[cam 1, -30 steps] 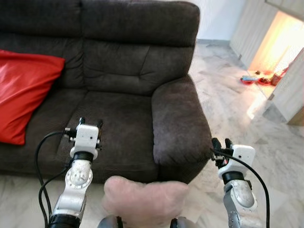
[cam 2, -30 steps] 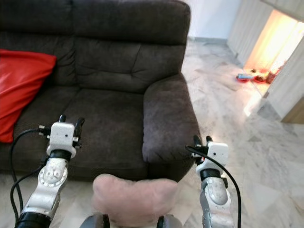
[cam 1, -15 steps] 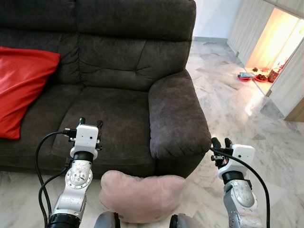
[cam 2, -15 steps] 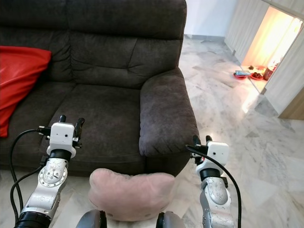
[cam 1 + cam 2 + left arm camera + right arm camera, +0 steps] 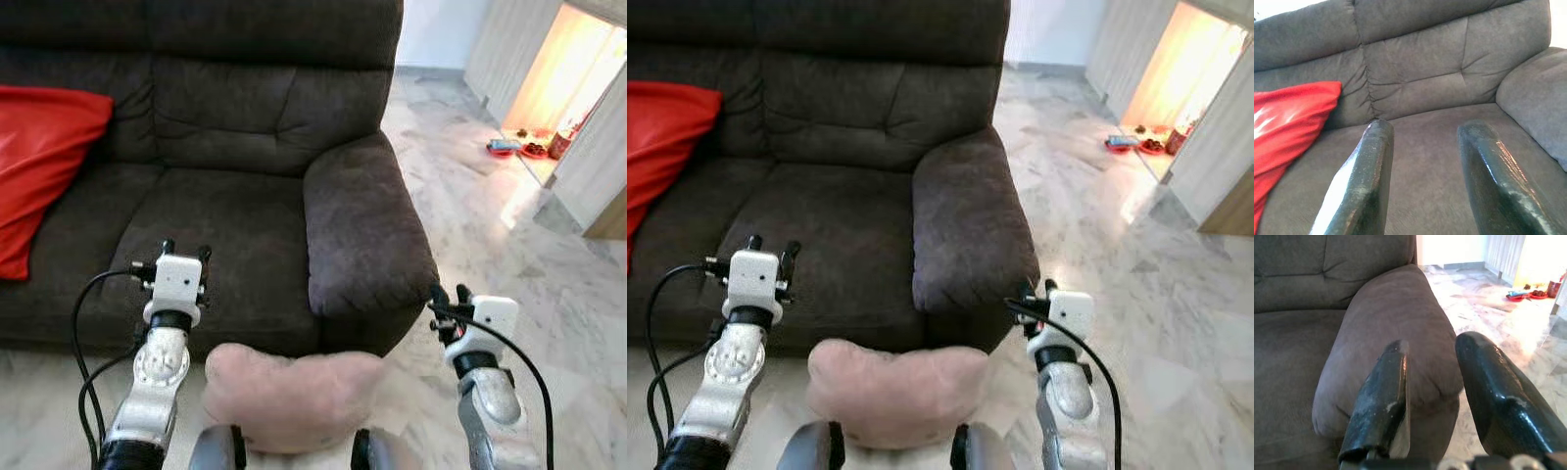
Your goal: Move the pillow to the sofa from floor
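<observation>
Nearest the camera, a pale pink pillow [image 5: 292, 397] lies on the marble floor [image 5: 549, 284], just in front of the sofa's base and close to the robot's own body, whose two grey rounded parts [image 5: 217, 452] show at the lower edge of the head views. The pillow is slightly blurred; it sits below the corner where the seat meets the armrest.

The left gripper [image 5: 184, 253] is raised above and to the left of the pillow, apart from it, held over the front of the seat cushion [image 5: 216, 235]. In the left wrist view its two black fingers [image 5: 1364, 181] stand spread with a clear gap between them, nothing held, pointing at the seat and backrest.

The right gripper [image 5: 447, 294] is raised to the right of the pillow, also apart from it, just beside the front of the armrest [image 5: 362, 230]. In the right wrist view its fingers [image 5: 1383, 396] are parted, empty, aimed at the armrest's rounded front end.

The pillow lies between the two arms and lower than both grippers; neither touches it.

Further back, the dark grey sofa [image 5: 265, 117] spans the view. A red cushion [image 5: 44, 162] leans on its left part against the backrest.

Far right, a bright lit doorway [image 5: 554, 78] with small red and blue items [image 5: 519, 149] on the floor.
</observation>
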{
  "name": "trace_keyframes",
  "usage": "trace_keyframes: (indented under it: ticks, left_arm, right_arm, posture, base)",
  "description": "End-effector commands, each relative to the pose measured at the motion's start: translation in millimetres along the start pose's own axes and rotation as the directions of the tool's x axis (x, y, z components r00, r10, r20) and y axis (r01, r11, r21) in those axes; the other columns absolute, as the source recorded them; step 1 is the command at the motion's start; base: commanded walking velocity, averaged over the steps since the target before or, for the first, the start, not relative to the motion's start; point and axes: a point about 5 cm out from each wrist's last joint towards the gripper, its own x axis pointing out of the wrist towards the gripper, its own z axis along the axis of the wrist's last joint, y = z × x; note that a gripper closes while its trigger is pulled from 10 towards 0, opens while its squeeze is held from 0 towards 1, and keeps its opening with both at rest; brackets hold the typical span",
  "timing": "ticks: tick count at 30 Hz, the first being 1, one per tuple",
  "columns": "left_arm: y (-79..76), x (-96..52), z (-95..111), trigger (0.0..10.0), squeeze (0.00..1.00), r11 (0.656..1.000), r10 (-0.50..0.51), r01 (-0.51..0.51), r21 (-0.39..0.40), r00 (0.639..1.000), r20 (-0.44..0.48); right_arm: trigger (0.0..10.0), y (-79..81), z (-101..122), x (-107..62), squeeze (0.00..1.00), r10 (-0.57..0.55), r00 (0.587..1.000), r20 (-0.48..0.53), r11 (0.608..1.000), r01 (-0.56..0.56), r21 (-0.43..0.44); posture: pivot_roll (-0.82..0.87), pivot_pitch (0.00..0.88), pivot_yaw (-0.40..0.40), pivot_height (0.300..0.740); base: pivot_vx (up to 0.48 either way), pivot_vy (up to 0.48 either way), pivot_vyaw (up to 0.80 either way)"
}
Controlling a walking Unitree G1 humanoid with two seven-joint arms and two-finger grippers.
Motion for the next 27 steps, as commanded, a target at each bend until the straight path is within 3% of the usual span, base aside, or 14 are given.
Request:
trace_keyframes:
  ticks: [1, 27]
  left_arm:
    - [0.5, 1.8, 0.9, 10.0, 0.00, 1.000, 0.001, -0.001, -0.005, 1.000, -0.005]
    - [6.2, -0.8, -7.8, 10.0, 0.00, 0.998, 0.049, -0.051, -0.043, 0.997, -0.059]
  right_arm:
    - [10.0, -2.4, 4.8, 0.0, 0.00, 0.000, 1.000, 0.015, 1.000, 0.000, -0.003]
    - [10.0, 0.4, 5.4, 0.0, 0.00, 0.022, 1.000, 0.016, 1.000, -0.022, 0.002]
  posture:
    - [-0.01, 0.000, -0.078, 0.550]
    - [-0.01, 0.000, -0.084, 0.550]
  base:
    - [0.000, 0.000, 0.00]
    - [0.000, 0.000, 0.00]
